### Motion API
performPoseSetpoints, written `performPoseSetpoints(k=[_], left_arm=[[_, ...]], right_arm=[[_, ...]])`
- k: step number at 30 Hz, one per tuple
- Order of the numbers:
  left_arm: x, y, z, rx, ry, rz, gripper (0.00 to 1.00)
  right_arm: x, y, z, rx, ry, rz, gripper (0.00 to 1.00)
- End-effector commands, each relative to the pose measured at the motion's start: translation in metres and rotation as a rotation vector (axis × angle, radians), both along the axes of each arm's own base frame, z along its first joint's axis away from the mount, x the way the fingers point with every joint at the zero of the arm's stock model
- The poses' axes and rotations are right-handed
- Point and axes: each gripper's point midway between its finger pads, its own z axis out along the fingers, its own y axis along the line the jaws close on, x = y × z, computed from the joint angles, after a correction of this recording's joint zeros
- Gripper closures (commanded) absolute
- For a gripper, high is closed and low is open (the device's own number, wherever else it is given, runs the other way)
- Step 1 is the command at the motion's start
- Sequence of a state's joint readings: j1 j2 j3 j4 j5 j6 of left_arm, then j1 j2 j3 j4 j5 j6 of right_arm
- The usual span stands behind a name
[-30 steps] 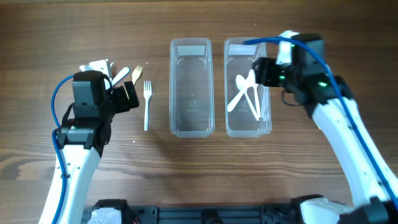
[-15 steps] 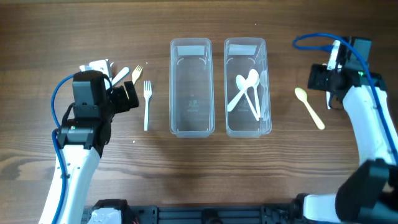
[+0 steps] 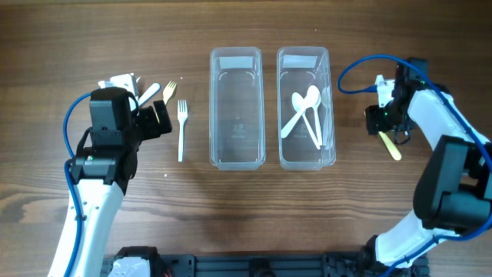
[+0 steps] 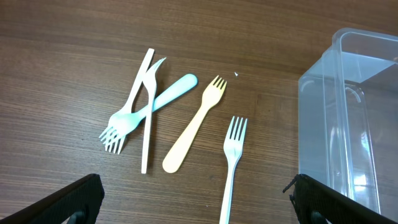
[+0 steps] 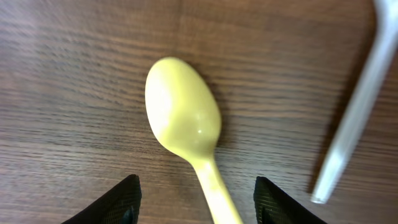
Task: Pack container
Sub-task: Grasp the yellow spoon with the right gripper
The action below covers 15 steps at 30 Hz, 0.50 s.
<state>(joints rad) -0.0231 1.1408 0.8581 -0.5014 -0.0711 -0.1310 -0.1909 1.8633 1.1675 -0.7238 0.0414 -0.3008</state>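
Observation:
Two clear containers stand mid-table: the left container [image 3: 237, 108] has nothing in it, the right container [image 3: 306, 108] holds several white spoons [image 3: 306, 115]. My right gripper [image 3: 382, 121] is open, low over a yellow spoon [image 5: 184, 121] that lies on the table right of the containers [image 3: 392, 146]; its handle runs between the open fingers. My left gripper [image 3: 163, 117] is open and holds nothing, above a white fork [image 4: 231, 162], a yellow fork [image 4: 194, 127], a pale blue fork [image 4: 149, 109] and more white forks [image 4: 147, 112].
The forks lie left of the containers [image 3: 173, 104]. A white utensil [image 5: 354, 112] lies beside the yellow spoon in the right wrist view. The left container's corner [image 4: 348, 124] is at the right of the left wrist view.
My right arm left the right container, swung out to the right and came down over the yellow spoon. The left arm has not moved.

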Motion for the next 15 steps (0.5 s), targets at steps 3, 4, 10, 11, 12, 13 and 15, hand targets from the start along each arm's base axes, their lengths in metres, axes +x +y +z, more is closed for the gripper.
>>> performPoseSetpoints(k=[3,4,10,11,12,13,15], left_arm=[[0.004,0.004,0.009,0.022,-0.019,-0.001,0.0],[0.004,0.004,0.009,0.022,-0.019,-0.001,0.0],[0.004,0.004,0.009,0.022,-0.019,-0.001,0.0],[0.004,0.004,0.009,0.022,-0.019,-0.001,0.0],[0.004,0.004,0.009,0.022,-0.019,-0.001,0.0],[0.004,0.004,0.009,0.022,-0.019,-0.001,0.0],[0.004,0.004,0.009,0.022,-0.019,-0.001,0.0]], right_arm=[[-0.008,0.005,-0.025,0.036,0.07,-0.018,0.49],[-0.009,0.005,-0.026,0.037,0.075,-0.019,0.51],[-0.014,0.006,-0.033,0.047,0.095,-0.093,0.77],[-0.014,0.006,-0.033,0.049,0.096,-0.107,0.84],[-0.015,0.005,-0.033,0.044,0.097,-0.137,0.89],[-0.015,0.004,-0.033,0.043,0.096,-0.155,0.92],[-0.014,0.004,-0.032,0.046,0.091,-0.187,0.96]])
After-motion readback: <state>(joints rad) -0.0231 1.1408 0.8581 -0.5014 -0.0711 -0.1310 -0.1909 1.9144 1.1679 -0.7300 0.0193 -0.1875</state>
